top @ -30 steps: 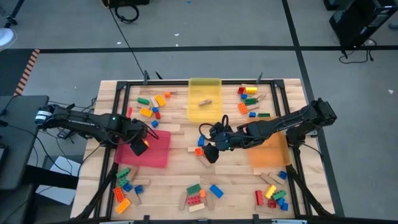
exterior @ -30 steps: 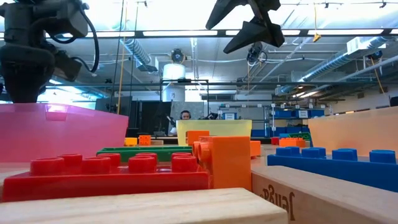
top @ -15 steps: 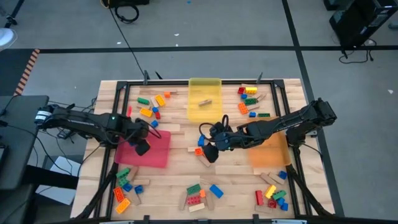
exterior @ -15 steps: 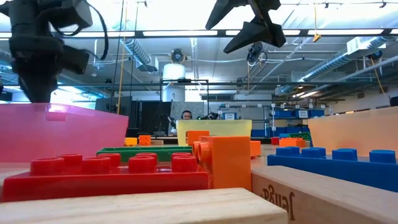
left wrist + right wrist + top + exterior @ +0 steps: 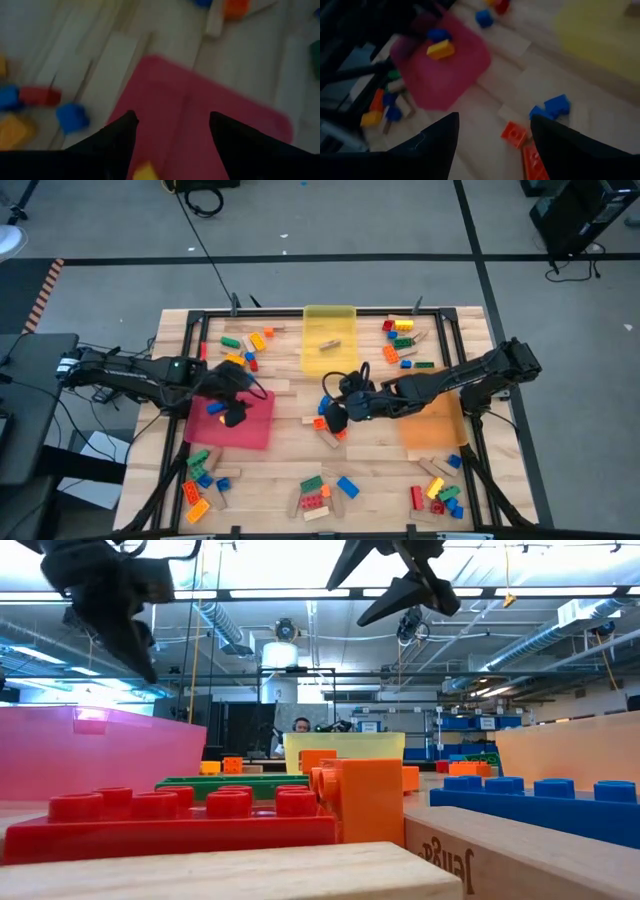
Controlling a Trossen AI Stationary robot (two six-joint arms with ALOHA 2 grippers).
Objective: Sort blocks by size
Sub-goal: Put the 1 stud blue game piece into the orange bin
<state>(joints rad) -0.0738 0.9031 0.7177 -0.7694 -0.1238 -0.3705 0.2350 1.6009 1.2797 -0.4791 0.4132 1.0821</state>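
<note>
My left gripper [image 5: 232, 418] hangs open over the red tray [image 5: 255, 428] and holds nothing. A small yellow brick [image 5: 215, 408] lies on the tray floor beside it and shows again in the left wrist view [image 5: 145, 172]. Near the table's middle, my right gripper [image 5: 333, 423] hovers open above a small orange brick [image 5: 514, 132]. Two blue bricks [image 5: 551, 107] lie close by on the wood. Its fingers stand clear above them and touch nothing. In the low view both grippers hang high above the bricks.
A yellow tray [image 5: 329, 330] holding one wooden block sits at the far middle, and an orange tray [image 5: 432, 428] lies to the right. Brick clusters lie at far left [image 5: 245, 348], far right [image 5: 400, 338], near left [image 5: 203, 480], near middle [image 5: 320, 492] and near right [image 5: 440, 495]. A dark frame rings the table.
My left gripper has risen over the red tray and rolled about its own axis. The yellow brick that was at its fingertips now lies loose on the tray floor. My right gripper has stayed in place, rolling slightly.
</note>
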